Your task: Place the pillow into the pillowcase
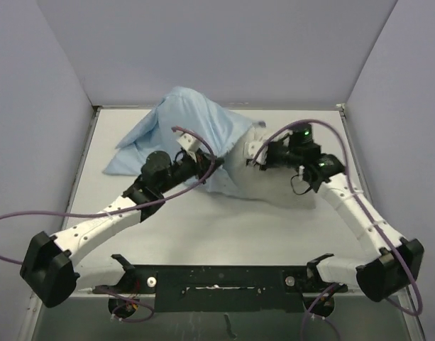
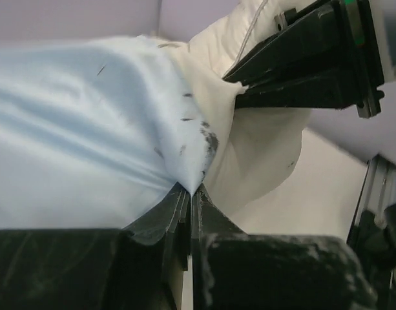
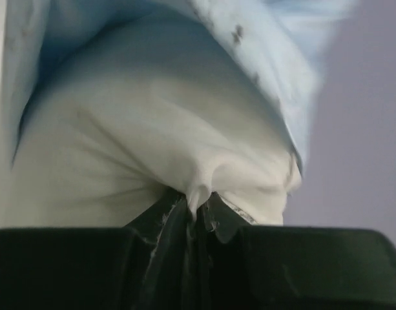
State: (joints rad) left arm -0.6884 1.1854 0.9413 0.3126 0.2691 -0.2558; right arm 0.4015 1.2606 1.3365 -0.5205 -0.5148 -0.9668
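Over table (image 1: 224, 231), bent arms (image 1: 107, 217) pinch pillowcase (image 1: 192, 117), pillow (image 1: 274, 188).

Shows a fat off-white pillow (image 1: 270, 186) with its left end covered by a thin light-blue pillowcase (image 1: 189, 117). Has the blue cloth bunched up, wrinkly, with tiny dark specks near its edge.

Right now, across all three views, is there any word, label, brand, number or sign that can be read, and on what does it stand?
None: no readable text in any view.
The dark marks on the thin light-blue fabric pillowcase are specks, not letters.
The plump off-white fabric pillow is plain.
The small green light is only a lamp.
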